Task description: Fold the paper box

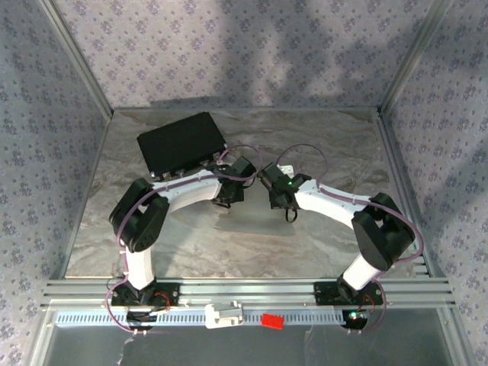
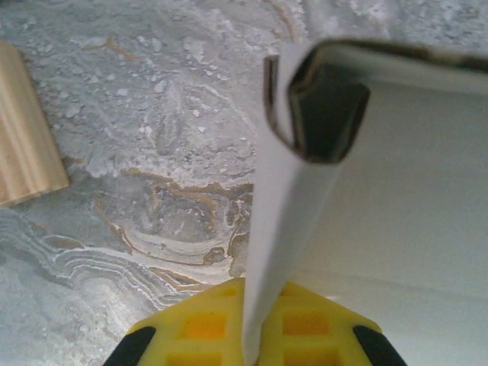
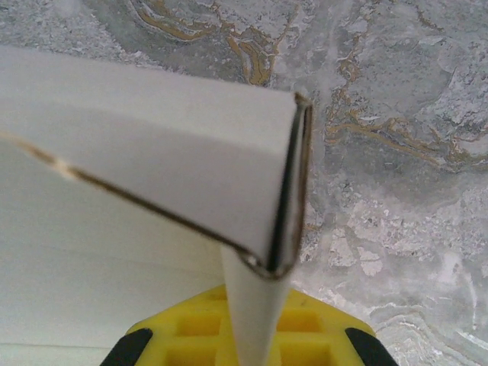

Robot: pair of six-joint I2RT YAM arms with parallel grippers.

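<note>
Two grips hold: left jaws and right jaws are each clenched on a thin end flap of the paper box (image 2: pixel 381 229), over the middle of the worktop (image 2: pixel 137 137). Uneven pulling or twisting could tear a flap, or the smooth card could slip free.

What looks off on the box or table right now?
The paper box end near the left gripper gapes: its flap curls round a dark hollow instead of lying flat. At the right gripper the edge closes to a thin slit. The black case sits skewed to the table edges.
</note>
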